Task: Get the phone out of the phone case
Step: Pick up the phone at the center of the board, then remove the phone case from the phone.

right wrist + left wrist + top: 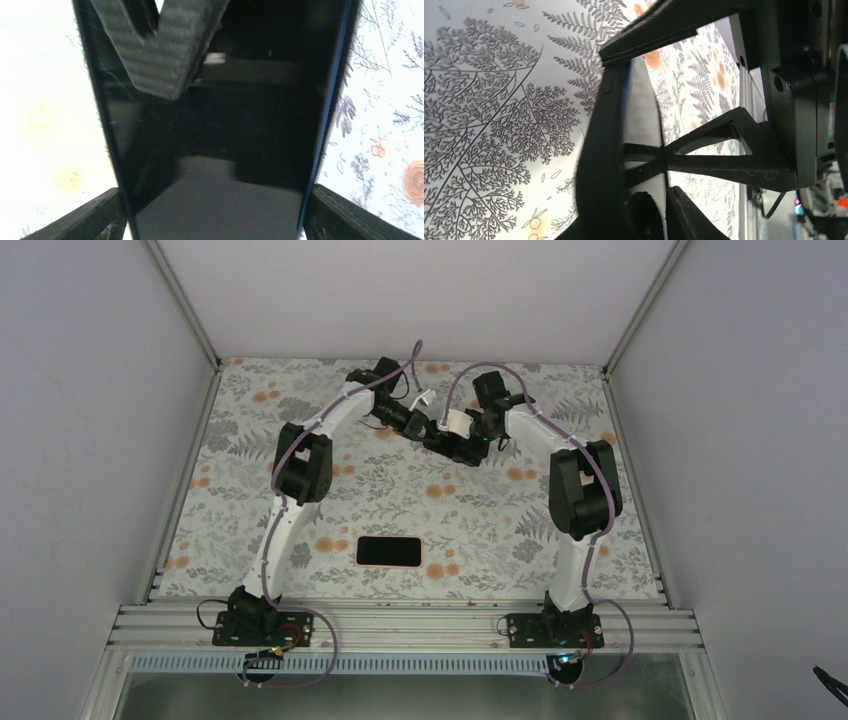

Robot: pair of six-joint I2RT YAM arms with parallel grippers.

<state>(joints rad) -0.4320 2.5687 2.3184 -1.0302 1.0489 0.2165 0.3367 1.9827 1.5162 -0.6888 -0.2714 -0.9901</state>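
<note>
A black glossy phone with a blue edge is held in the air at the far middle, between both grippers. My right gripper is wide open around its width, and its screen fills that view. My left gripper pinches its far end through the thickness, and one of its fingers lies on the screen. The phone shows edge-on in the left wrist view. The pink phone case lies flat at the front middle, dark face up. I cannot tell whether it holds anything.
The floral tablecloth covers the table. White enclosure walls stand on the left, right and back. An aluminium rail with the arm bases runs along the near edge. Both arms arch inward over the back half.
</note>
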